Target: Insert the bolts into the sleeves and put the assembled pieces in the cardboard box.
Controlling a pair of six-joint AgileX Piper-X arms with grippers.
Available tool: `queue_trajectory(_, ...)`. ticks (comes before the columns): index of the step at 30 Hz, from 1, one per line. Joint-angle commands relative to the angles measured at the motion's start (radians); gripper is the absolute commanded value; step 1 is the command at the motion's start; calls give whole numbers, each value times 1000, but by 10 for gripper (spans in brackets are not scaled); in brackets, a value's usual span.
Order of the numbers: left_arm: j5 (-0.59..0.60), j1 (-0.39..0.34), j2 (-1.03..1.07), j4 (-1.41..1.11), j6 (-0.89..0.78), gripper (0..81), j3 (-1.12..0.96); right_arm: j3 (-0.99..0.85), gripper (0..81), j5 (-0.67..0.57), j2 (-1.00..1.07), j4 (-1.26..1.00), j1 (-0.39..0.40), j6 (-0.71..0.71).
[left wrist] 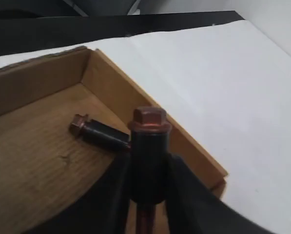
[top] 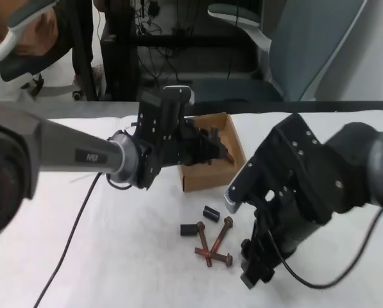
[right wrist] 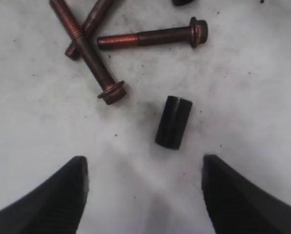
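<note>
Your left arm reaches forward over the cardboard box. Its hand pinches an assembled piece by the black sleeve, with the bolt's copper head standing out past the fingers. The piece hangs over the box floor, close to one side wall. A second assembled piece lies flat on the box floor just behind it.

Your right arm bends down steeply toward the white surface on the near side of the box. Its hand is spread wide and holds nothing. A loose sleeve lies on the surface just ahead of the gap, touching neither finger. Beyond it lie three bare bolts: two crossing each other, and a third just beside them.
</note>
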Motion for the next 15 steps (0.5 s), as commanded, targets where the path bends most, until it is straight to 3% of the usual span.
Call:
queue_trajectory(1, 5, 18, 18, -12, -11, 137, -58, -31, 594, -9, 61, -14, -31, -14)
queue_trajectory(3, 5, 29, 20, -15, -11, 381, -65, -46, 500, 6, 106, -21, -50, -25)
queue_trajectory(5, 11, 36, 20, -35, -11, 700, -65, -50, 403, 6, 143, -51, -65, -41)
queue_trajectory(11, 127, 47, -16, 65, -36, 700, -68, -50, 272, -22, 182, -78, -78, -58)
queue_trajectory(14, 219, 50, -49, 197, -12, 700, -68, -50, 38, -22, 182, -75, -78, -58)
queue_trajectory(15, 234, 50, -64, 256, 2, 700, -68, -50, 3, -22, 182, -75, -78, -58)
